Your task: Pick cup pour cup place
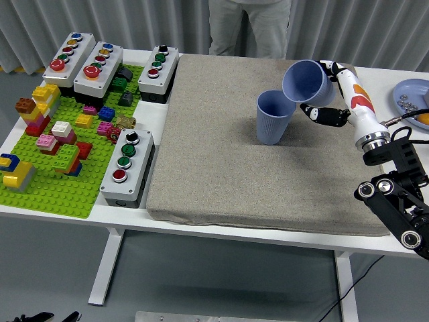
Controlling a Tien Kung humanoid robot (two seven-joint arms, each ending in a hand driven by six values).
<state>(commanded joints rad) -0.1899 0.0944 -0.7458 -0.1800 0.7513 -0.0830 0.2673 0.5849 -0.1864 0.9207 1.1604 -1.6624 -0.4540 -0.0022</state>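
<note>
Head view shows the right hand [330, 94] wrapped around a blue-grey cup [305, 82], fingers closed on its wall, the cup raised and tipped leftward so its open mouth faces toward the second cup [275, 117]. That second blue-grey cup stands upright on the beige mat [221, 154], and the tilted cup's lower rim sits just at or over its right rim; whether the two touch cannot be told. The standing cup is near the mat's middle, the other held in the air beside it, while the mat's near half and left half are bare cloth. Right of the mat, at the table's [375, 245] right edge, a blue plate [410, 94] holds small items, close behind the forearm. Left of the mat stand three button boxes along the far edge, one [158, 64] just beside the mat's corner, and a fourth button box [127, 168] against the mat's left edge, with a green baseplate [53, 181] of toy bricks beyond. A person [249, 27] stands at the far side, hands out of sight.
</note>
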